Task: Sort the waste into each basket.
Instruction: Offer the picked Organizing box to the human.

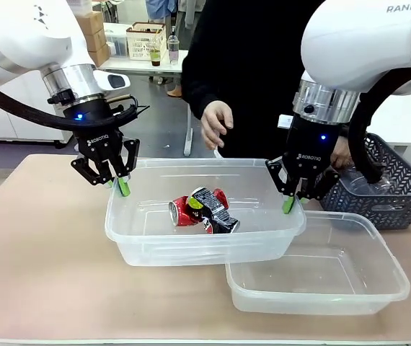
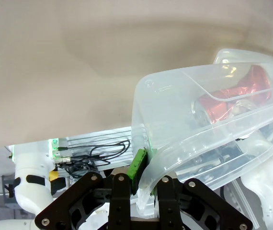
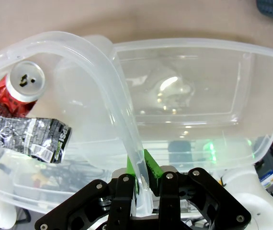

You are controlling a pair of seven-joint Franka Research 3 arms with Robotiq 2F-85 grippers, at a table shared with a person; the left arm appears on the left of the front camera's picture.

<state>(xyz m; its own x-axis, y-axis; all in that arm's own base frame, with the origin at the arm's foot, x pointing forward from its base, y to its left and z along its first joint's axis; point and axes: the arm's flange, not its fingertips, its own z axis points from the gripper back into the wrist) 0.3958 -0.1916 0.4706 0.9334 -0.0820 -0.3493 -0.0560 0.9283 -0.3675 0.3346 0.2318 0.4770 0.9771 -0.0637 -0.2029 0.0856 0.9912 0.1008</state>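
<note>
**Fingers.** Right gripper (image 1: 290,204) (image 3: 139,172): fingers nearly closed, pinching the rolled rim of the held tub (image 1: 191,249) (image 3: 112,72) at its 3 o'clock end; one green pad (image 3: 151,165) lies against the rim's outer face. Left gripper (image 1: 119,186) (image 2: 143,165): fingers likewise nearly closed on the same tub (image 2: 146,96) at its 9 o'clock end, with the wall passing between the fingers beside a green pad (image 2: 137,165).

**Hidden or unclear.** The empty tub (image 1: 378,288) (image 3: 189,86) sits at 4 o'clock of the held tub, its far-left corner covered by that tub's end. The held tub's base is clear of the table (image 1: 40,252). The right arm cuts off the left side of the lattice basket (image 1: 400,194); the clear items inside it are hard to make out. Behind the held tub, at 12 o'clock, hangs the person's hand (image 1: 216,122), with the wrist lost in a dark sleeve.

**Orientation.** The held tub's long axis runs from 9 to 3 o'clock, with the opening upward. Inside, at centre, the red can (image 1: 185,210) (image 2: 232,96) (image 3: 26,81) lies on its side with its silver top toward 8 o'clock. The crushed black can (image 1: 216,213) (image 3: 31,139) touches it, and its axis runs from 11 to 5 o'clock.
</note>
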